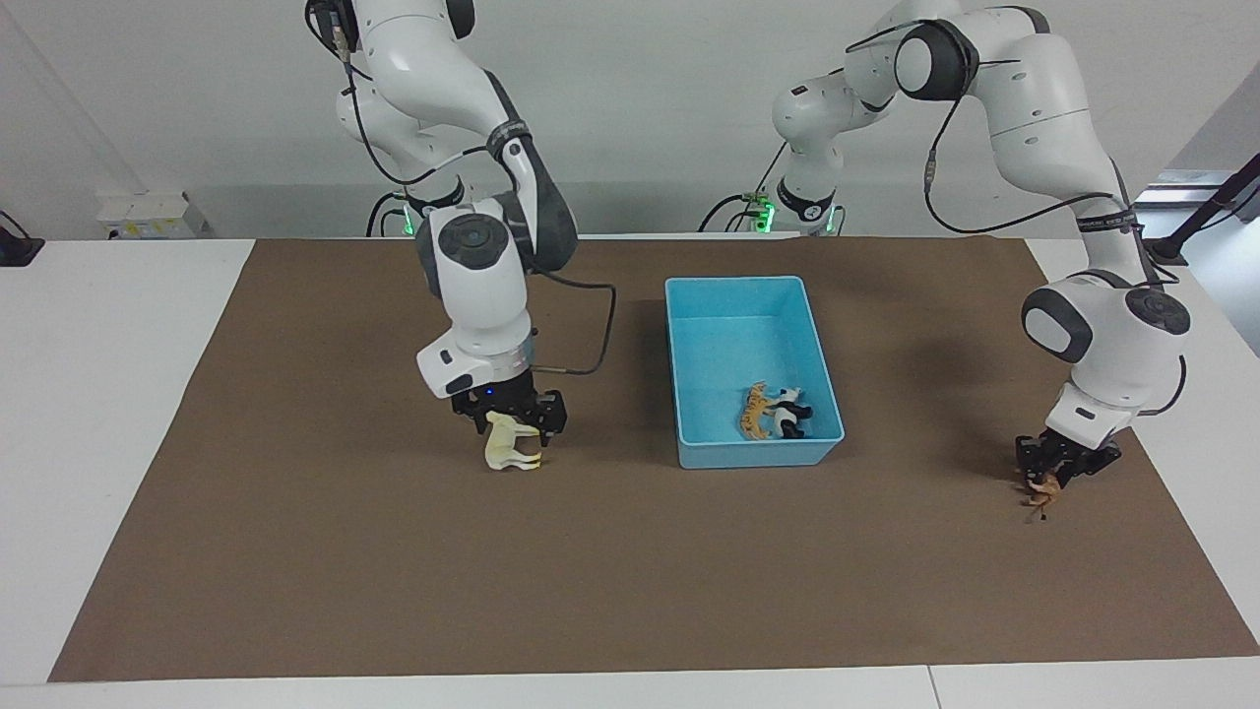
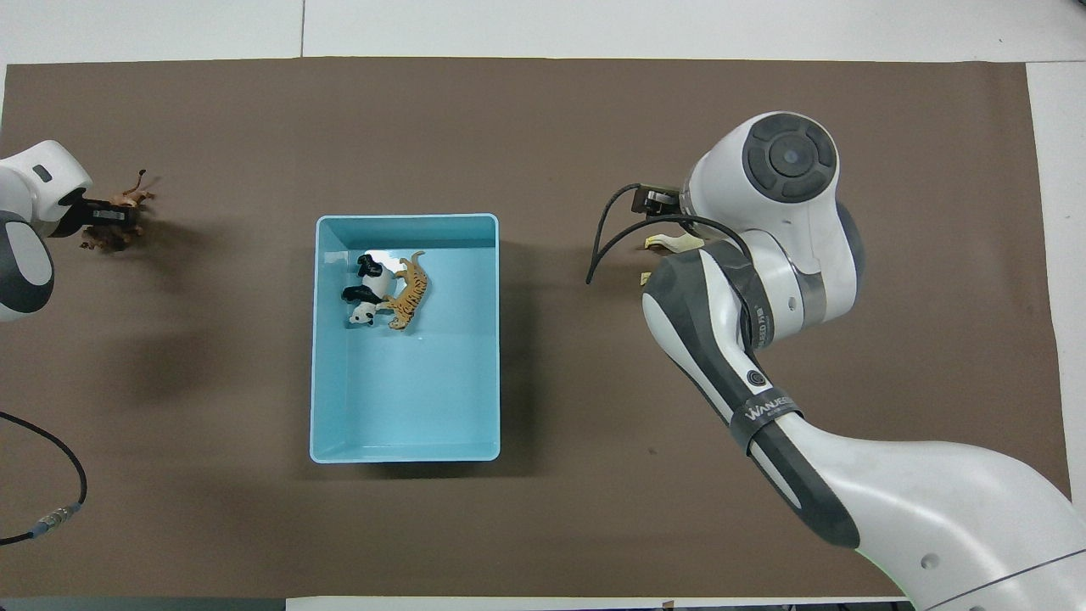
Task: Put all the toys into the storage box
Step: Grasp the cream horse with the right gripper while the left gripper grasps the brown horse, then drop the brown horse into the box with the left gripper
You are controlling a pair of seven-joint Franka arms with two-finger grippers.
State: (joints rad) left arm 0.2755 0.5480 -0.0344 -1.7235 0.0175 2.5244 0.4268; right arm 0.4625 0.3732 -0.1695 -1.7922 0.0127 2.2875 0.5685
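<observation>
Left gripper (image 1: 1051,480) down low at the left arm's end of the table, fingers pinched onto the reddish-brown animal (image 1: 1039,497), feet at the brown mat (image 1: 295,551). Right gripper (image 1: 514,421) over the cream-white horse (image 1: 511,443) toward the right arm's end, jaws spread wide well above it, horse lying on its side on the mat. Between the two, the light blue storage box (image 1: 689,374), with tiger (image 1: 754,411) and panda (image 1: 788,412) lying touching inside, at the end farther from the robots.
</observation>
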